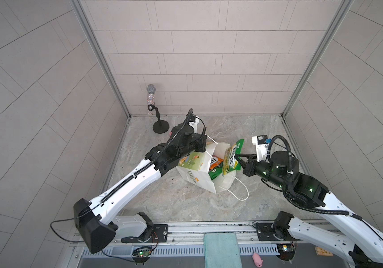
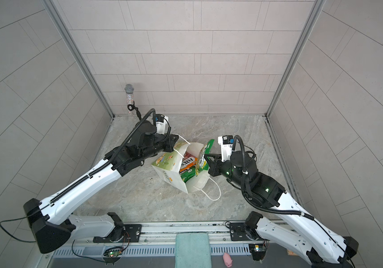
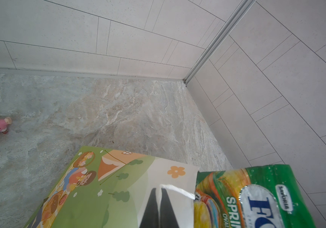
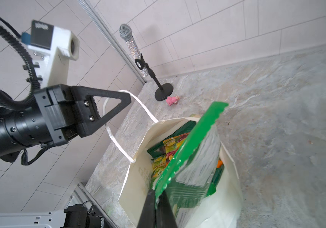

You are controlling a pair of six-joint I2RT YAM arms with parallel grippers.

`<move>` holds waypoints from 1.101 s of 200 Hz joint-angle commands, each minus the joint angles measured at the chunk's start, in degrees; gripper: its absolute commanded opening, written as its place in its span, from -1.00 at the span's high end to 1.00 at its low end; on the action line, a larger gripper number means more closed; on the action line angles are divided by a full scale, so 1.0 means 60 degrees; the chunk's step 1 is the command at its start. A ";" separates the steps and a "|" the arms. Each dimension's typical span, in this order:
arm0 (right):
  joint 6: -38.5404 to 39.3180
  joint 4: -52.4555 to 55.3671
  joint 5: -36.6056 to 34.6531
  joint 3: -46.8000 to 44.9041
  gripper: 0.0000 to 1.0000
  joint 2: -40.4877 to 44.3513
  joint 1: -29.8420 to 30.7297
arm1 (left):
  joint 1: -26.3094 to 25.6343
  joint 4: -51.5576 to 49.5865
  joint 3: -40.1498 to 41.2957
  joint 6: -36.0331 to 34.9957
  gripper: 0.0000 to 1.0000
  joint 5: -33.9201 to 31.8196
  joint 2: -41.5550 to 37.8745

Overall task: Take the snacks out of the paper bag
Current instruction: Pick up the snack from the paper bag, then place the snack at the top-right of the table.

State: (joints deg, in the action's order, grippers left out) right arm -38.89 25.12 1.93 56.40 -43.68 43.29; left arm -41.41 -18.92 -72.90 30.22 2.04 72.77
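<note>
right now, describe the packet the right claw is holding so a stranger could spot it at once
In the middle of the stone tabletop sits a white paper bag with its mouth open. At that mouth, the right claw pinches a yellow-green FOX'S packet. Unlike the orange packet lying inside, it sticks up above the rim.

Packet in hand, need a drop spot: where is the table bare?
Bare marble tabletop between white paper carrier bag and back wall; also between bag and front rail. Crowded: back-left corner, with glittery microphone on black stand, small pink toy, left arm.
</note>
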 commanded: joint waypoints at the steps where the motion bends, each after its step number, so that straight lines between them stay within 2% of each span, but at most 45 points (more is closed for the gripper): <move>1: 0.0788 0.0773 -0.0741 0.0671 1.00 0.0235 -0.0285 | -0.0027 -0.0084 0.0079 0.0018 1.00 -0.0154 -0.0307; 80: 0.1718 0.1946 -0.2315 0.2295 1.00 0.0268 -0.1268 | -0.0027 -0.0026 0.0066 -0.0002 1.00 0.0022 -0.0275; 113: 0.2090 0.2180 -0.2533 0.2270 1.00 -0.0044 -0.2489 | -0.0027 0.0003 -0.0028 0.0004 1.00 0.0250 -0.0212; 128: 0.2216 0.2098 -0.1985 0.2090 1.00 -0.0371 -0.3369 | -0.0027 0.0007 -0.0037 -0.0017 1.00 0.0326 -0.0233; 164: 0.2397 0.0781 0.0568 0.1217 1.00 -0.1861 -0.5544 | -0.0027 -0.0070 -0.0093 -0.0188 1.00 0.0480 -0.0242; 194: 0.2385 -0.0814 0.2191 0.0901 1.00 -0.3623 -0.6483 | -0.0027 -0.0119 -0.0178 -0.0259 1.00 0.0591 -0.0211; 220: 0.2329 -0.1959 0.3092 0.1237 1.00 -0.5271 -0.6656 | -0.0027 -0.0331 -0.0327 -0.0390 1.00 0.0711 -0.0132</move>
State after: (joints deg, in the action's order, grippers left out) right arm -25.47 24.73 11.60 61.36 -70.85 3.97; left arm -41.43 -19.73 -72.95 29.50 5.61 72.27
